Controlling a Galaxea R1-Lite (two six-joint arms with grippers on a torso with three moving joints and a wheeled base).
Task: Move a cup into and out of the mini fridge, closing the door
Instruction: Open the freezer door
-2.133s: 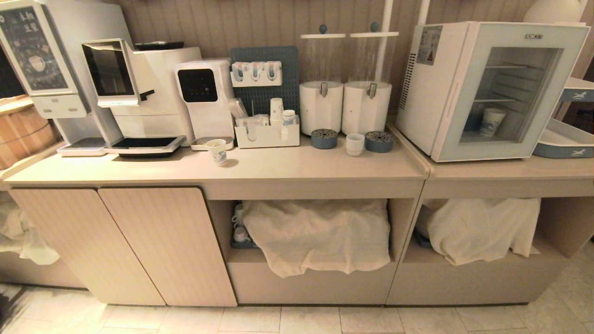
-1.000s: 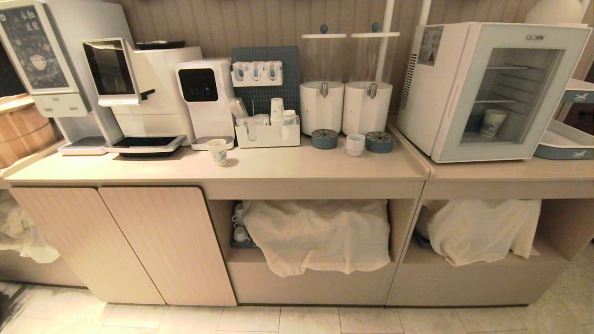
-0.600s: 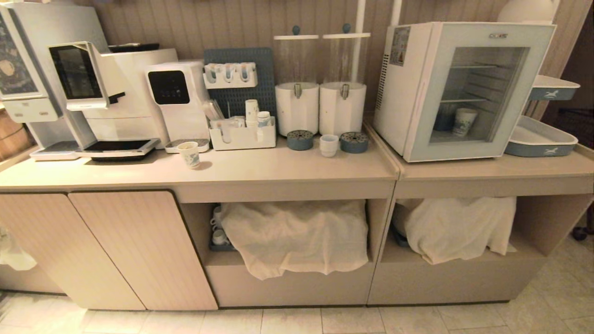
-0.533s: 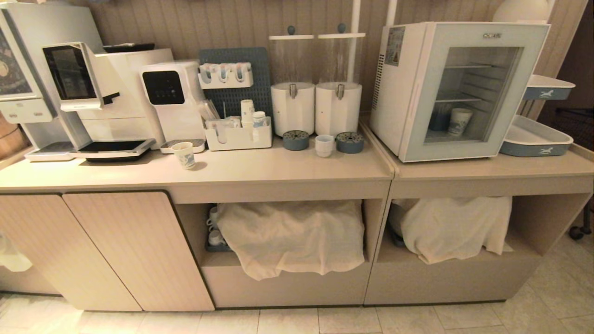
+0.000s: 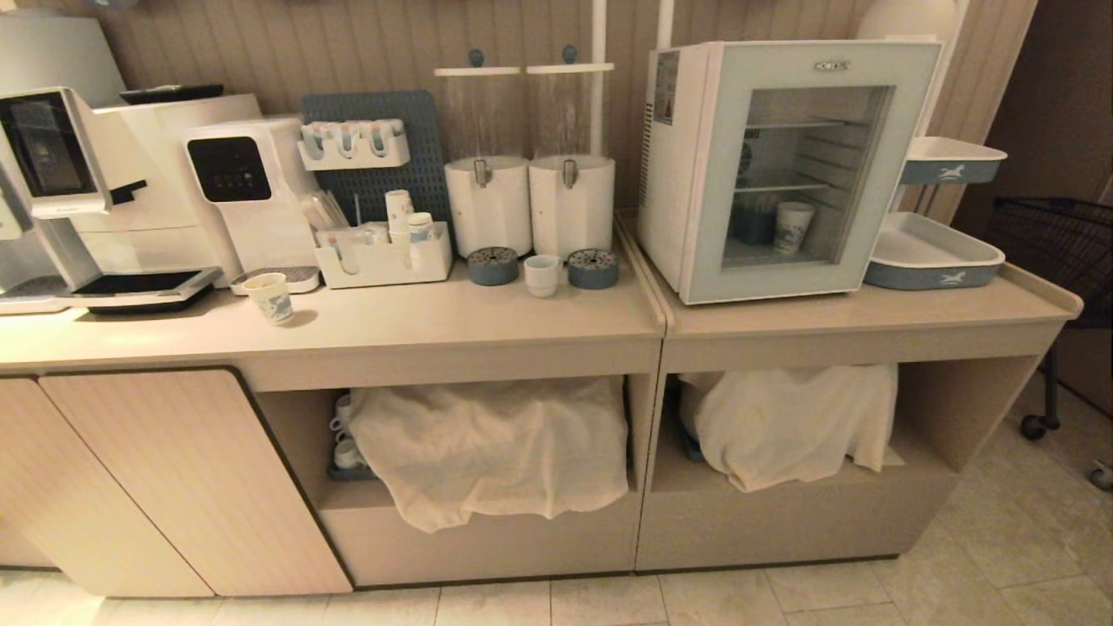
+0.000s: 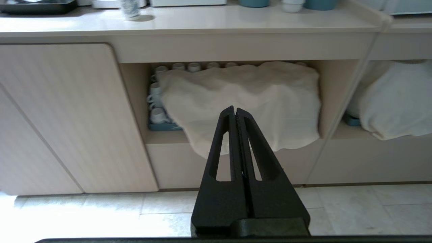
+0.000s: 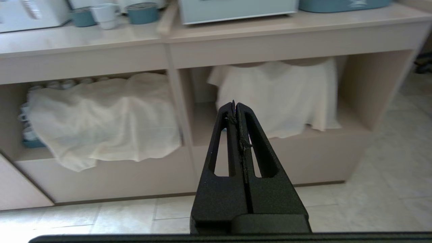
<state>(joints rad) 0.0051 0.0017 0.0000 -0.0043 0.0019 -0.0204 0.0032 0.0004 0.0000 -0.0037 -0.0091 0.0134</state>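
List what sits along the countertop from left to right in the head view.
Coffee machine → water dispenser → blue-printed paper cup → white organizer box → two white canisters → cup → mini fridge → stacked trays.
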